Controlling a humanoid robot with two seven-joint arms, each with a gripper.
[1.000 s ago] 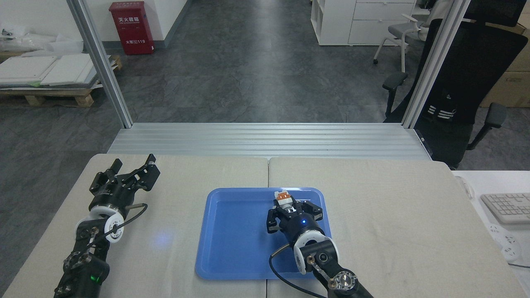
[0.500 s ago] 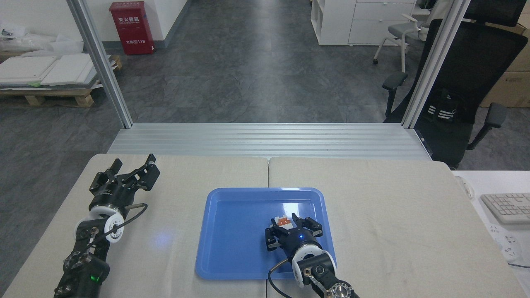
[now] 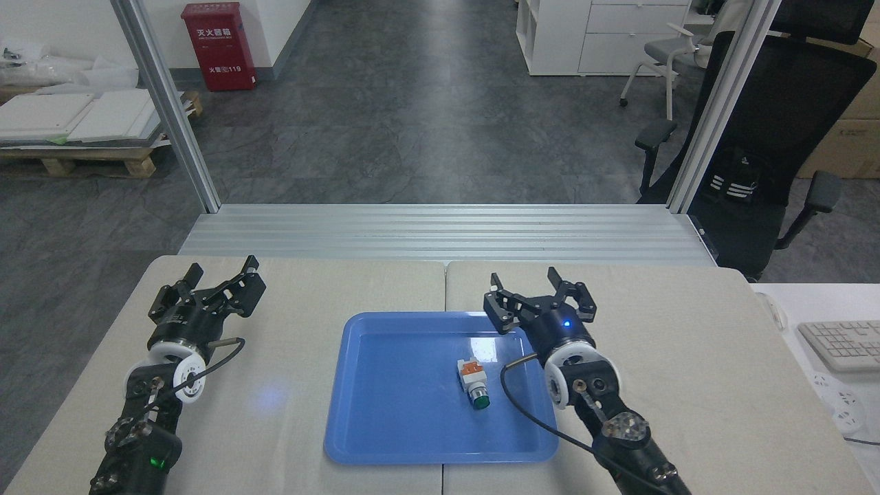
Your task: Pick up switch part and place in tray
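Observation:
The switch part (image 3: 473, 383) lies on its side inside the blue tray (image 3: 385, 392), right of the tray's middle, its green cap toward me and its orange block toward the far rim. My right gripper (image 3: 524, 283) is raised over the tray's far right corner, open and empty, well clear of the switch. Over the left part of the table my left gripper (image 3: 221, 271) is open too, holding nothing.
The tray rests on a beige cloth-covered table (image 3: 687, 357). A white keyboard (image 3: 842, 344) sits on a side desk at the right. A black office chair (image 3: 770, 165) stands beyond the table's far right corner, past the metal frame posts.
My right gripper let go of the switch part, which now lies in the tray, then rose and moved toward the tray's far right corner. The left arm stayed still.

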